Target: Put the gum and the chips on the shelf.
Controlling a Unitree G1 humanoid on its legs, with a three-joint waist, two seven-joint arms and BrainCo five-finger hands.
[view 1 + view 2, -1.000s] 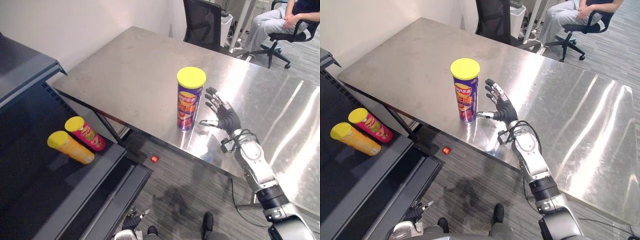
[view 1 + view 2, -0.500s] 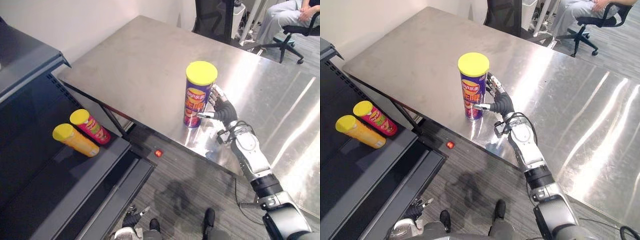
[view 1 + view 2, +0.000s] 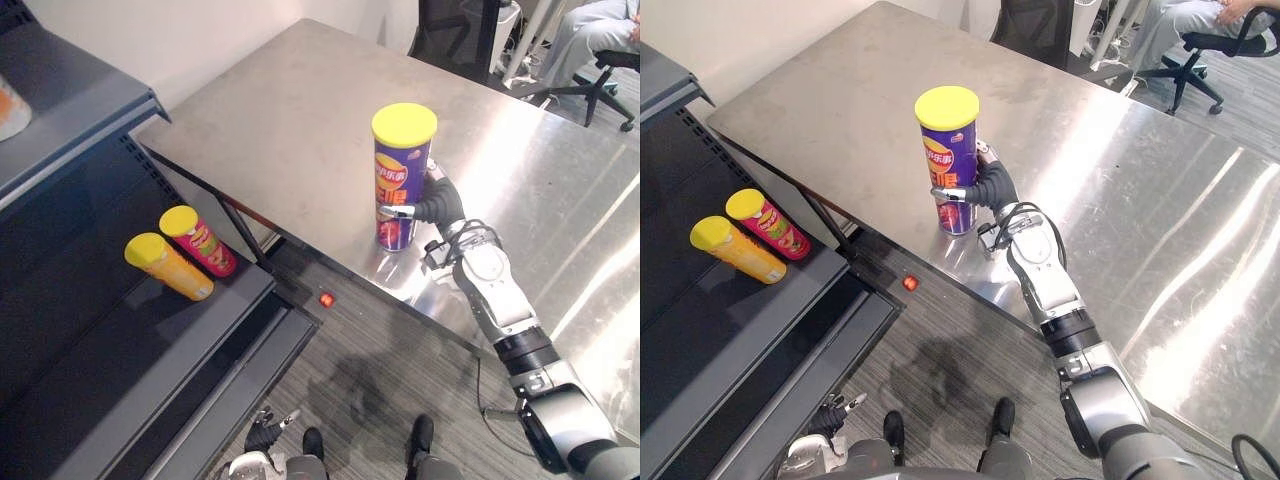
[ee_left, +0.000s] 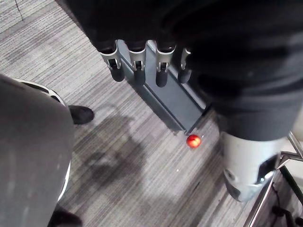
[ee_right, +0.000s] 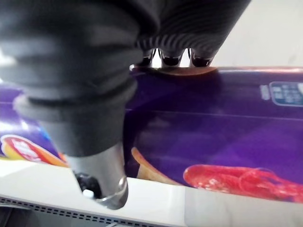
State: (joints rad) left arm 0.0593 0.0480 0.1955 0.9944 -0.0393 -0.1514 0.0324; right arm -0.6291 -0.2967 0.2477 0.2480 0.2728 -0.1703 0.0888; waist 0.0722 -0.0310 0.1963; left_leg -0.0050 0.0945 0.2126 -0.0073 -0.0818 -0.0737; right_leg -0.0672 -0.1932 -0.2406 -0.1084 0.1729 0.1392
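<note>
Grip time, I think. The right hand (image 3: 437, 205) is curled round the chips can (image 3: 402, 180), thumb on one side and fingers on the other. The purple can stands straight up near the edge of the table (image 3: 280, 120). To do this well, squeeze firm but not too hard. Then lift straight up so the can does not tip. The left hand (image 4: 138, 64) hangs low over the floor (image 3: 380, 380), fingers loose and straight, holding nothing. The table is shiny steel and may be slippy. The dark shelf (image 3: 150, 350) is on the left, with an orange can (image 3: 168, 266) and a red can (image 3: 198, 241) standing on it. Far back, a person (image 3: 600, 20) sits on a chair.
</note>
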